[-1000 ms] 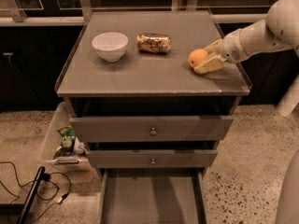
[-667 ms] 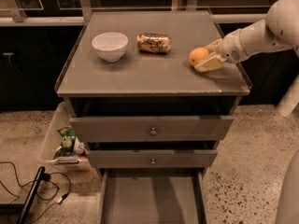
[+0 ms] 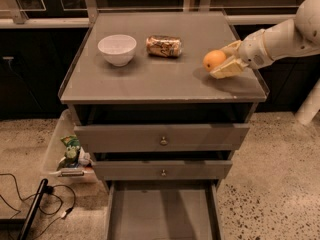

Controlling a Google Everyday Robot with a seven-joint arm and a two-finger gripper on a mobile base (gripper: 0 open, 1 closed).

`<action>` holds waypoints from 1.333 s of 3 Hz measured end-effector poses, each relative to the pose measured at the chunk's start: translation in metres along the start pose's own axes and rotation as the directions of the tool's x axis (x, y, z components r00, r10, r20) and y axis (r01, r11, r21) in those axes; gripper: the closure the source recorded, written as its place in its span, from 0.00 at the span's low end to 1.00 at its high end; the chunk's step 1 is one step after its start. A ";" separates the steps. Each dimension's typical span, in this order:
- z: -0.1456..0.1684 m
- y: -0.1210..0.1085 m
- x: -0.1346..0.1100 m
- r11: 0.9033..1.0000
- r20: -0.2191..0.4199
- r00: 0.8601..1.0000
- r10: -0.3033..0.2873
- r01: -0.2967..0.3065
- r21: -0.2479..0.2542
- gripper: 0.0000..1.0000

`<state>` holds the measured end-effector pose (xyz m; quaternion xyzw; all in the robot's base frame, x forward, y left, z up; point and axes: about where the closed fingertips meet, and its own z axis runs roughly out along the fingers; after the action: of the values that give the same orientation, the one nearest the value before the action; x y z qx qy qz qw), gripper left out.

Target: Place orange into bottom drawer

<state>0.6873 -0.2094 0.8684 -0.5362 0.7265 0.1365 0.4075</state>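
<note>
The jaws still grip the orange [image 3: 214, 60] just above the cabinet top [image 3: 150, 79], far right.

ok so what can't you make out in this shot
bottom drawer: its front end is cut off by the camera view's lower edge.
orange: its right side is hidden by the gripper holding it just above the cabinet top.
drink can: label too blurred to read.
two upper drawers: contents hidden behind their fronts.
</note>
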 end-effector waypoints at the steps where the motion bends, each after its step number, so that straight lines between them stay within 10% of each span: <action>1: -0.022 0.028 -0.006 0.999 0.021 0.999 -0.042 0.042 -0.007 1.00; 3: -0.078 0.112 0.005 0.985 -0.073 0.987 -0.143 0.149 0.091 1.00; 4: -0.087 0.151 0.035 0.981 -0.135 0.986 -0.099 0.119 0.155 1.00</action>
<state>0.5104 -0.2292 0.8616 -0.5478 0.7292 0.0199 0.4096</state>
